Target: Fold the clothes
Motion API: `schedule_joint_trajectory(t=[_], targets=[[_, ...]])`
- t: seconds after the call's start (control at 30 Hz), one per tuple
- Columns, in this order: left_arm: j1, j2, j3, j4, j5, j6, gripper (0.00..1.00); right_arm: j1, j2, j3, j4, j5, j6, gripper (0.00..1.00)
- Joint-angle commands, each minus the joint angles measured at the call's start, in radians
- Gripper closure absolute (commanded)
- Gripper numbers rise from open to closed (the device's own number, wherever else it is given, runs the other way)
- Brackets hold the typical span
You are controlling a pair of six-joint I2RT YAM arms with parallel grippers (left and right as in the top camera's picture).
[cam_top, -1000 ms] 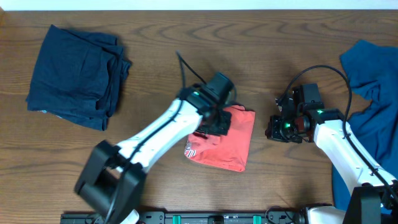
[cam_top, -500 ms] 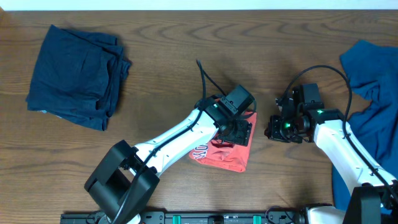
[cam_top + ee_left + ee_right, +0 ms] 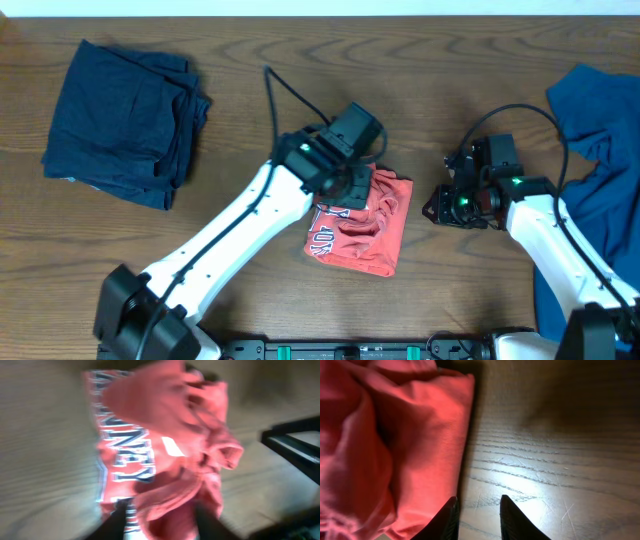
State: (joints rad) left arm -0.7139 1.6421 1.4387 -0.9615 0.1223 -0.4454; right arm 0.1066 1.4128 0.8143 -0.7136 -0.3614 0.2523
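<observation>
Step in hand, as I judge it: tidying and closing the fold on the coral-red T-shirt [image 3: 375,235]. It lies bunched near the middle of the table [image 3: 250,50], with printed lettering [image 3: 322,238] showing along its left side. Cloth is ruffled, not flat; its right edge reads straighter in the right wrist view.

Left gripper [image 3: 352,188] sits over the shirt's upper left corner. Left wrist view is blurred: two dark fingers [image 3: 116,521] stand apart at the bottom of the frame with red fabric between them. I cannot tell whether the jaws pinch the cloth or merely straddle it.

Right gripper [image 3: 438,207] hovers just beside the shirt's right edge, not touching. Its jaws are a little apart, bare wood in the gap, holding nothing.

Dark navy garment [image 3: 120,115] rests at far left and looks folded already. Mid-blue garment [image 3: 600,140] is heaped at the right edge, unfolded.

Notes for doing it well:
- Cotton is limp and will keep its creases; flatten the ridges before any further fold, else bulk gets locked in
- Right jaws could pin the right edge while the left draws the cloth, so the stack does not slide on the smooth wood
- Take a clean edge, not a wad; keep travel low and slow
- Risk: corners unmatched, lettering side skewed
</observation>
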Motion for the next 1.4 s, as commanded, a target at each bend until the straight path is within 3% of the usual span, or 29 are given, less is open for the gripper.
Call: schedule_joint_trajectory(t=[0.0, 0.17, 0.3, 0.57, 0.73, 1.1, 1.23, 1.37], targets=[[0.032, 0.036, -0.037, 0.012, -0.098, 0.015, 0.94, -0.005, -0.060, 0.005, 0.003, 0.043, -0.022, 0.74], [0.069, 0.135, -0.095, 0.123, -0.081, 0.014, 0.94, -0.006, -0.108, 0.005, 0.003, 0.043, -0.021, 0.75], [0.068, 0.213, -0.095, 0.229, 0.147, 0.051, 0.94, -0.006, -0.118, 0.005, 0.003, 0.043, -0.021, 0.75], [-0.036, 0.282, -0.094, 0.475, 0.332, 0.063, 0.93, -0.008, -0.118, 0.005, 0.013, 0.043, -0.010, 0.78], [-0.068, 0.238, -0.086, 0.403, 0.319, 0.097, 0.87, -0.008, -0.118, 0.005, 0.013, 0.043, -0.011, 0.78], [0.013, 0.062, -0.077, 0.095, 0.030, 0.097, 0.84, -0.008, -0.119, 0.005, 0.014, 0.043, -0.010, 0.78], [-0.012, 0.095, -0.110, 0.106, 0.055, 0.054, 0.91, -0.008, -0.119, 0.005, 0.014, 0.043, -0.010, 0.78], [-0.066, 0.147, -0.121, 0.122, 0.262, 0.029, 0.94, -0.008, -0.119, 0.005, 0.013, 0.040, -0.010, 0.78]])
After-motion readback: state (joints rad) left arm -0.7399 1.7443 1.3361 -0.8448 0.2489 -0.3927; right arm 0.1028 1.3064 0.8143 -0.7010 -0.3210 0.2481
